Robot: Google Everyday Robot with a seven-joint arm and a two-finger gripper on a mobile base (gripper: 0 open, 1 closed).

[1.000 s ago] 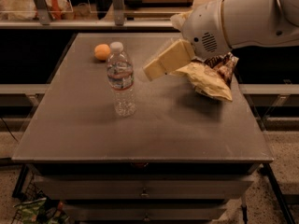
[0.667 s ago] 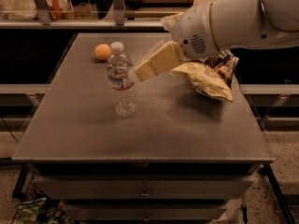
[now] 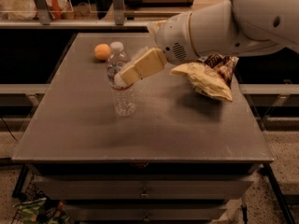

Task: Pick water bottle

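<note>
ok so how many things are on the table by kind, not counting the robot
water bottle: 1
orange ball: 1
snack bag: 1, a yellow bag with a dark part
total: 3
the hand sits across the water bottle's upper part

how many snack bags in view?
1: a crinkled yellow chip bag at right of the grey table; its dark patterned part is partly under the white arm. Cream gripper is at the clear ribbed water bottle.

Clear ribbed water bottle (image 3: 124,101) (white cap), upright left of centre on the table (image 3: 187,129), pincer (image 3: 120,80) at its upper half
</note>
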